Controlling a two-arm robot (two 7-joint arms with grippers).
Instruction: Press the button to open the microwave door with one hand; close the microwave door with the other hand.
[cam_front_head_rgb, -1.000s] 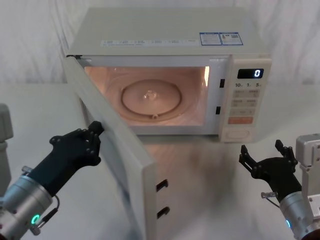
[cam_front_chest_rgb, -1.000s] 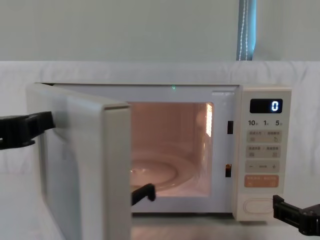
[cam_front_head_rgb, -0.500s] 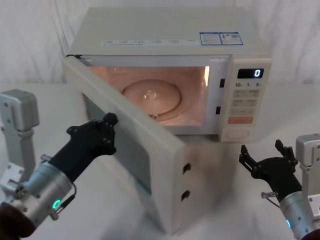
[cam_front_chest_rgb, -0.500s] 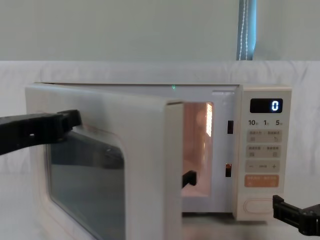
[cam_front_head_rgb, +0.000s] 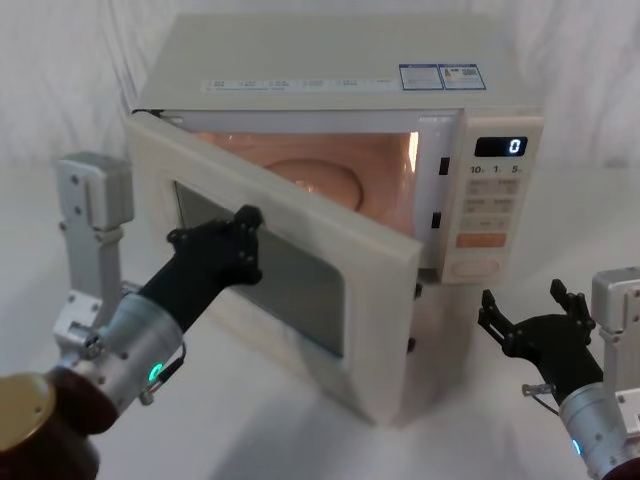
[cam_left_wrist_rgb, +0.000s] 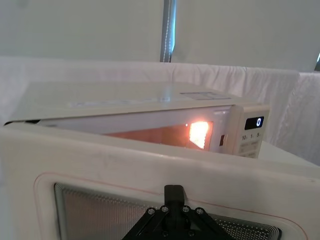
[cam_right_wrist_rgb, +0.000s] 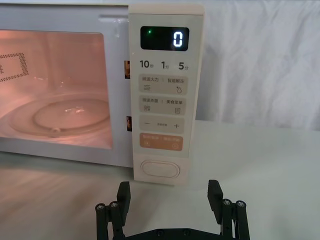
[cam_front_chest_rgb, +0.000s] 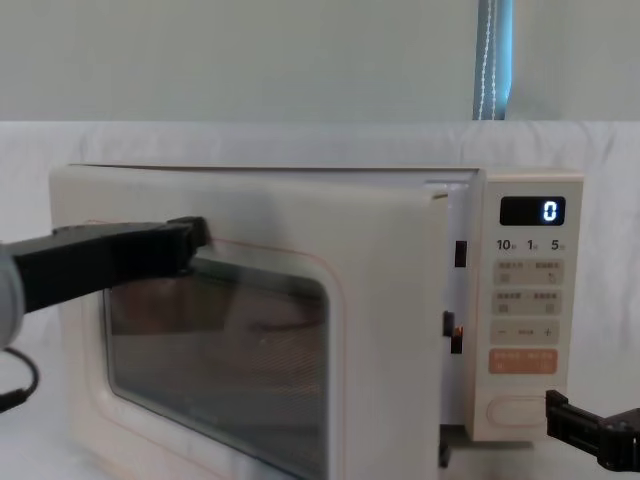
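The cream microwave (cam_front_head_rgb: 330, 50) stands at the back with its inside lit and "0" on its display (cam_front_head_rgb: 500, 147). The microwave door (cam_front_head_rgb: 378, 330) is hinged on the left and stands partly open, its free edge a short way from the control panel. My left gripper (cam_front_head_rgb: 238, 237) is shut, and its tip presses the door's outer face at the upper edge of the dark window (cam_left_wrist_rgb: 100, 210). My right gripper (cam_front_head_rgb: 533, 318) hangs open, low and in front of the panel. It is just short of the pill-shaped button (cam_right_wrist_rgb: 160, 169), touching nothing.
The microwave sits on a white cloth-covered table (cam_front_head_rgb: 470, 400) with white drapes behind. The orange key (cam_right_wrist_rgb: 161, 142) lies just above the button. Open tabletop lies in front of the control panel around my right gripper.
The door has swung from wide open to nearly shut, hiding most of the lit cavity. My left gripper followed it forward and to the right, pushing. The right gripper has not moved.
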